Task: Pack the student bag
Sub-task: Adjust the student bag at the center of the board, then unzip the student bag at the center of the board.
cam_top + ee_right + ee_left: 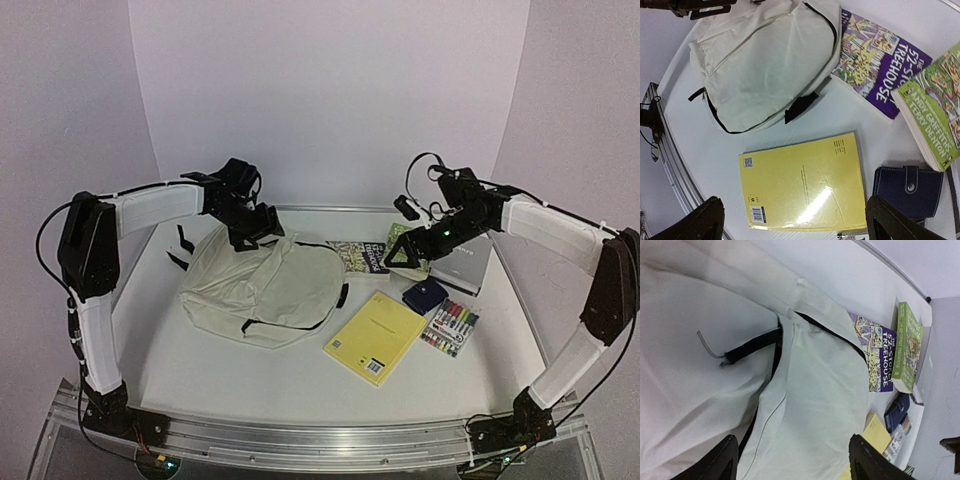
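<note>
the bag (262, 288) is lying flat on the left-centre of the table (200, 390), its black straps trailing off to the left and its right edge lying over a corner of the purple book (880, 65). the left gripper (258, 232) is hovering over the bag's far end with its fingers spread apart, clamping nothing. the right gripper (405, 255) is hanging wide open above the books, holding nothing. a green book (935, 110) is lying just beside the purple one, with a yellow pad (375, 337), a navy pouch (425, 296) and a pack of markers (450, 328) nearer.
</note>
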You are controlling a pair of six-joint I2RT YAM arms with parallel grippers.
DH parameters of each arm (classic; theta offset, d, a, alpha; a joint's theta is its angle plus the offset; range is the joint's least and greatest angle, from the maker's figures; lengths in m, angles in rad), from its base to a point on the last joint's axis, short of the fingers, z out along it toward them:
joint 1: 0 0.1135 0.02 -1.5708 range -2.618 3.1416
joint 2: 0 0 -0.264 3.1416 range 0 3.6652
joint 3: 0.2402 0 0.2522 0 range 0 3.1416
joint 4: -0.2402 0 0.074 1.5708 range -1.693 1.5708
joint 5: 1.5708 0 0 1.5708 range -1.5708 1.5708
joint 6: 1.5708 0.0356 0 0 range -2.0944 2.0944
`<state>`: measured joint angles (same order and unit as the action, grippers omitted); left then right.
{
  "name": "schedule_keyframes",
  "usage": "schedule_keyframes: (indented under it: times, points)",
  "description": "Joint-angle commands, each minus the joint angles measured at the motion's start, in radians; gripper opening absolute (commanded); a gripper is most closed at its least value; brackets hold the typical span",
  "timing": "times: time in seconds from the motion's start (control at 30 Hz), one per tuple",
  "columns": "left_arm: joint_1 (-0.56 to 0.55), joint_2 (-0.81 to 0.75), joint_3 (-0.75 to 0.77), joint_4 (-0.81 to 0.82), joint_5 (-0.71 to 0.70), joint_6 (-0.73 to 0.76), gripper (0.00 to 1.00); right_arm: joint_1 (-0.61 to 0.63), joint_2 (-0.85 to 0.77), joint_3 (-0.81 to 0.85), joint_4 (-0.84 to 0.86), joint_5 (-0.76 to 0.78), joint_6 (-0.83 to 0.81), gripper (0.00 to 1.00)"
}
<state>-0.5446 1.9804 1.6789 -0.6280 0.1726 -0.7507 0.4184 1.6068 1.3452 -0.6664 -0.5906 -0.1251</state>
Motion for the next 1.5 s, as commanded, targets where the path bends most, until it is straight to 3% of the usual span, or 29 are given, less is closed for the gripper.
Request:
schedule_keyframes:
  times: [0.0, 0.3, 0.6, 0.9, 1.17, 1.47]
  points:
    - [0.01, -0.189, -0.099, 0.005, -0.085, -0.055, 0.82, 0.122, 0.049, 0.107, 0.057, 0.108, 0.012, 0.98]
    - [0.029, -0.461, -0.543, 0.115, -0.143, -0.283, 0.86, 0.457, 0.247, 0.314, 0.063, 0.321, 0.13, 0.96]
    - [0.032, -0.622, -0.682, -0.035, -0.316, -0.496, 0.96, 0.694, 0.481, 0.553, 0.079, 0.497, 0.351, 0.85]
    - [0.032, -0.693, -0.71, -0.194, -0.398, -0.654, 0.99, 0.743, 0.693, 0.746, 0.079, 0.587, 0.495, 0.65]
    - [0.032, -0.727, -0.749, -0.188, -0.4, -0.683, 1.0, 0.743, 0.806, 0.863, 0.072, 0.591, 0.546, 0.47]
    - [0.032, -0.749, -0.764, -0.194, -0.411, -0.694, 1.0, 0.743, 0.858, 0.865, 0.068, 0.586, 0.587, 0.46]
